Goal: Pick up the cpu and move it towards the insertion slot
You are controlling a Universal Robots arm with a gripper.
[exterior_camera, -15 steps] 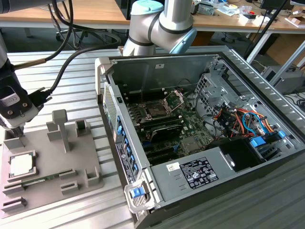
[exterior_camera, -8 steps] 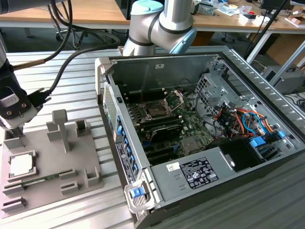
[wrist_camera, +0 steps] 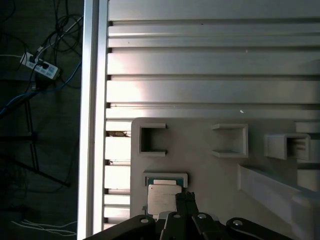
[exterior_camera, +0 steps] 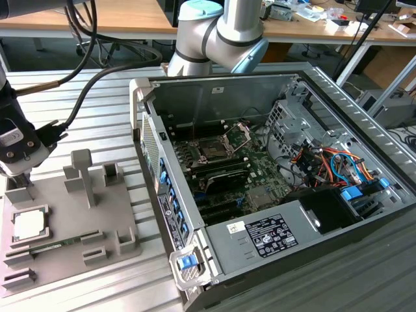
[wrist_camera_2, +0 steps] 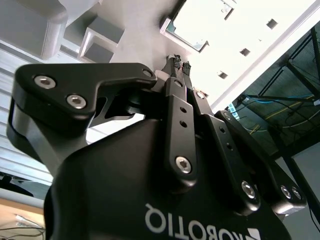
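Ribbed metal bench (exterior_camera: 104,130) carries a grey holder (exterior_camera: 65,205) where the cpu (exterior_camera: 29,225) lies flat in its recess. The gripper (exterior_camera: 23,175) hangs just above the chip's edge, jaws clenched together on nothing. The insertion slot (exterior_camera: 214,148) sits well apart, inside the open computer case (exterior_camera: 260,240).

Soft, even light fills the exterior view. The ribbed table (exterior_camera: 97,123) shines pale at the exterior view's left, and the inside of the computer case (exterior_camera: 195,97) drops into shade. In the first wrist view, a hot glare patch sits on the table slats, and the floor (wrist_camera: 45,150) beyond is almost black. In the second wrist view, the cpu (wrist_camera_2: 200,20) washes out to white behind the dark, backlit gripper (wrist_camera_2: 181,64).
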